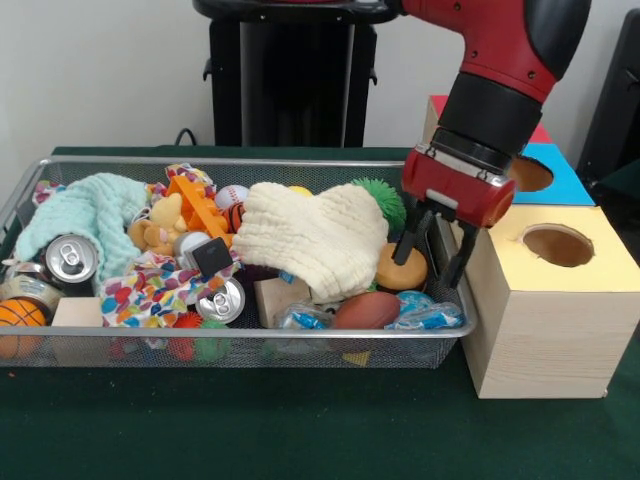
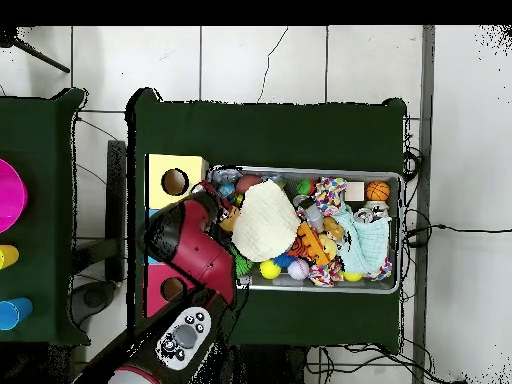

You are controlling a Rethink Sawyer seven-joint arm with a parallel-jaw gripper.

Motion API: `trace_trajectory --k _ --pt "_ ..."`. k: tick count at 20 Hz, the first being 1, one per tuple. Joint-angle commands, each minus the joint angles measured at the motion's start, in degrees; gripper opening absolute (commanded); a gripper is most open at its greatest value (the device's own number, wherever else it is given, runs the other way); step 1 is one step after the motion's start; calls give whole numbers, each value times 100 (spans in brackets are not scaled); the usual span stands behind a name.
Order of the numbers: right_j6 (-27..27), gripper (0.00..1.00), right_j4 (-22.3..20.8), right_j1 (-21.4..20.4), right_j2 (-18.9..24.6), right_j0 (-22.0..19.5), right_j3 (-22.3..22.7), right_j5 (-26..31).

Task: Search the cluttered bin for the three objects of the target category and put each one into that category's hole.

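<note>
Green cloth on the bench fills my foreground, and right behind it sits the bin, crammed full. I see two packets and lying against the bin's front wall beside a brown football; a third I can't pick out, it may be buried. My hand hangs at the bin's end nearest the boxes, fingers spread wide and empty, just above a tan burger-bun toy. Nothing shows inside the yellow box, though I can't see deep into its hole, so I judge all three drops remain. Elsewhere: cream cloth, mint cloth, cans.
</note>
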Motion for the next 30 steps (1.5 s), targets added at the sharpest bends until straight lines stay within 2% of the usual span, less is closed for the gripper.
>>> trace_trajectory --k 1,3,10,18,30 --pt "1534 100 154 268 482 -355 -227 -491" --pt "1565 100 80 228 599 -457 -230 -592" --pt "1718 100 255 188 823 -477 -303 -711" --pt "1901 100 -38 -82 1358 -759 -262 -920" --pt "1638 100 556 149 1172 -520 -539 -824"
